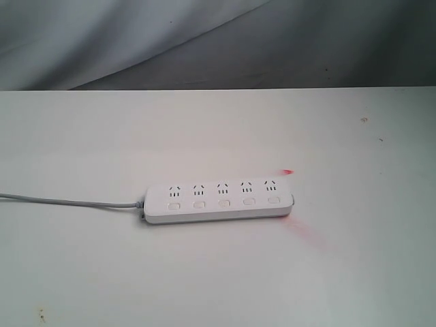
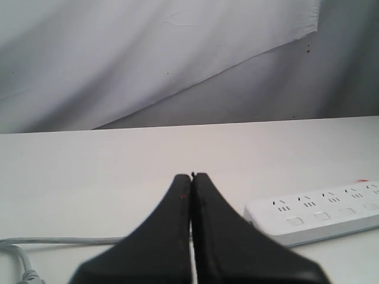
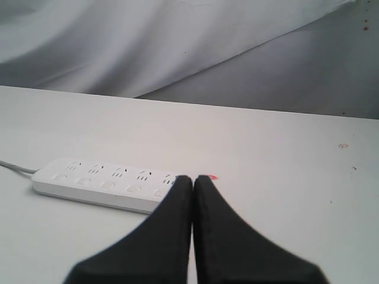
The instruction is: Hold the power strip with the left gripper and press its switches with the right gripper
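Observation:
The white power strip (image 1: 219,201) lies flat on the white table, its grey cord (image 1: 68,201) running off to the left. Five small switches (image 1: 223,202) sit in a row below its outlets. Neither arm shows in the exterior view. In the left wrist view my left gripper (image 2: 192,177) is shut and empty, with the power strip (image 2: 320,216) off to one side and apart from it. In the right wrist view my right gripper (image 3: 193,179) is shut and empty, and its fingers hide one end of the power strip (image 3: 100,184).
A small red light spot (image 1: 288,172) lies on the table (image 1: 218,272) just beyond the strip's right end, with a faint red glow (image 1: 303,231) in front of it. A grey cloth backdrop (image 1: 218,41) hangs behind the table's far edge.

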`<state>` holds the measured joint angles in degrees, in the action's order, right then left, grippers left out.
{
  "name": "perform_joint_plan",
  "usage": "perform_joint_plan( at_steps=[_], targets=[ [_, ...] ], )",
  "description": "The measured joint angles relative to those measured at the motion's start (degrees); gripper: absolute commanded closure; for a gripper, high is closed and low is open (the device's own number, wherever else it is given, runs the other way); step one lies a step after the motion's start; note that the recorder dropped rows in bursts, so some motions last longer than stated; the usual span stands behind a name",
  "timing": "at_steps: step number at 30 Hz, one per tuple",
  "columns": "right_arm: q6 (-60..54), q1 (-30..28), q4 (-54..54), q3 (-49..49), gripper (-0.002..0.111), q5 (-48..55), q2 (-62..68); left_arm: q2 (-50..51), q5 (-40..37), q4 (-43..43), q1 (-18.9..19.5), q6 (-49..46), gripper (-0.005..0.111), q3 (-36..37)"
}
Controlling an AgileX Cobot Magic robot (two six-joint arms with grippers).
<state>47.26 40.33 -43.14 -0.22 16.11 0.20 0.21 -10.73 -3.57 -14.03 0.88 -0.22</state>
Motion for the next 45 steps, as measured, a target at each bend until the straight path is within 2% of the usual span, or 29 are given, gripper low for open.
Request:
perform_joint_plan(
  at_steps=[3,14,17,38,40,45],
  targets=[
    [0.00,-2.46,0.00,0.00,0.108,0.00,0.00,0.00,-0.02,0.00,0.00,0.00,0.107,0.00],
    [0.00,-19.39,0.00,0.00,0.108,0.00,0.00,0.00,-0.12,0.00,0.00,0.00,0.107,0.00],
    [0.00,-22.29,0.00,0.00,0.108,0.00,0.00,0.00,-0.12,0.00,0.00,0.00,0.107,0.00],
    [0.00,-23.08,0.00,0.00,0.108,0.00,0.00,0.00,-0.12,0.00,0.00,0.00,0.107,0.00],
    [-4.52,-23.08,3.70,0.00,0.108,0.00,0.00,0.00,-0.12,0.00,0.00,0.00,0.107,0.00],
    [-31.76,-23.08,25.22,0.00,0.108,-0.33,0.00,0.00,-0.12,0.00,0.00,0.00,0.107,0.00]
  ],
)
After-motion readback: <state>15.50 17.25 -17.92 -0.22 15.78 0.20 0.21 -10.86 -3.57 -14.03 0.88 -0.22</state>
